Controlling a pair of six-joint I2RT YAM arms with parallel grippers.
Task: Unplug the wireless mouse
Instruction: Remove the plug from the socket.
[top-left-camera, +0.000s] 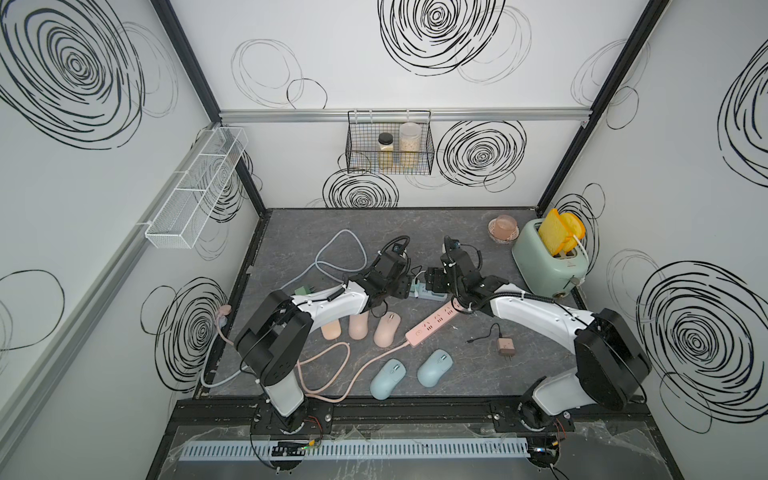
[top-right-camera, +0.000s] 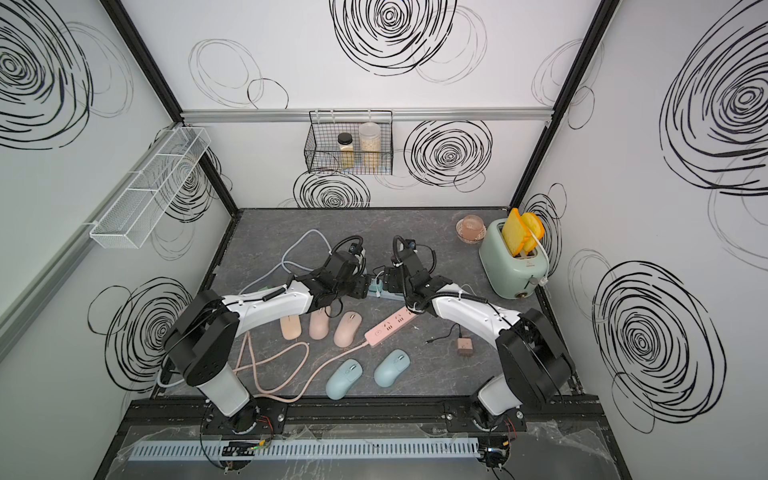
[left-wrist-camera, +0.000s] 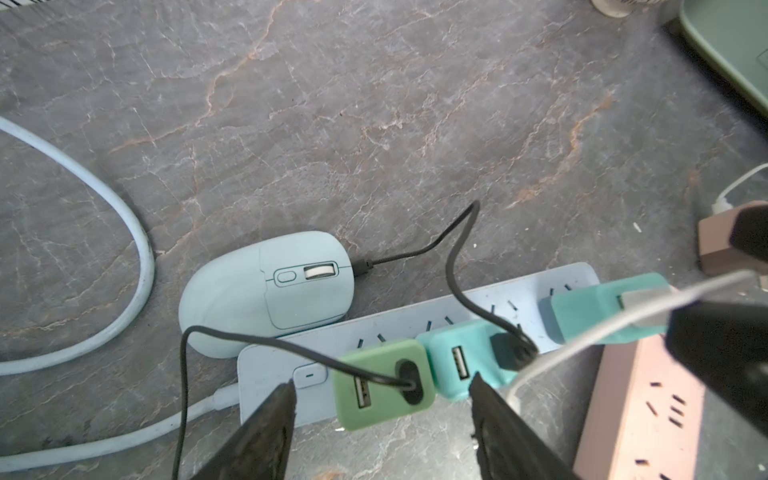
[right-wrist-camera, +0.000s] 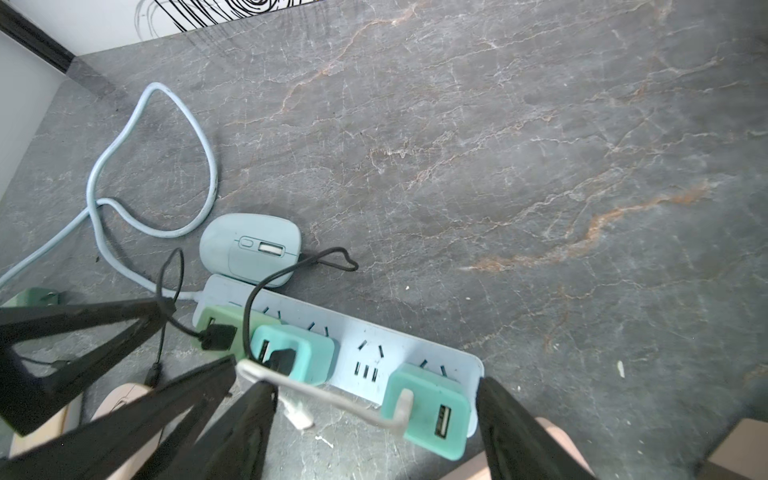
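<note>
The left tool (left-wrist-camera: 381, 380) hangs over the green adapter (left-wrist-camera: 384, 384) with its jaws partly open. There is a gap on each side and it grips nothing. The right tool (right-wrist-camera: 374, 384) stands wide open around the end teal adapter (right-wrist-camera: 424, 411) and is likewise empty.

Between those two adapters sits the middle teal adapter (left-wrist-camera: 461, 361), touching the green one. The black plug (left-wrist-camera: 515, 353) pushed into it belongs to the black cable (left-wrist-camera: 453, 257). That cable loops back to the nose of the wireless mouse (left-wrist-camera: 270, 291), a pale blue one lying against the far side of the blue power strip (right-wrist-camera: 415, 353), towards its left end.

The mouse looks light and smooth-shelled, so it would likely slide if tugged. The cable is thin and limp and gives no purchase. The stiff black plug seems the best place to take hold, pulling straight out along its socket while the strip is held down. Otherwise the adapter may lift out with it.

Room is tight around the plug, with adapters on both sides and a white cable (right-wrist-camera: 332, 399) crossing close by. The pink power strip (left-wrist-camera: 648, 415) lies just on the near side. Beyond the mouse the desk (right-wrist-camera: 498, 166) is bare.
</note>
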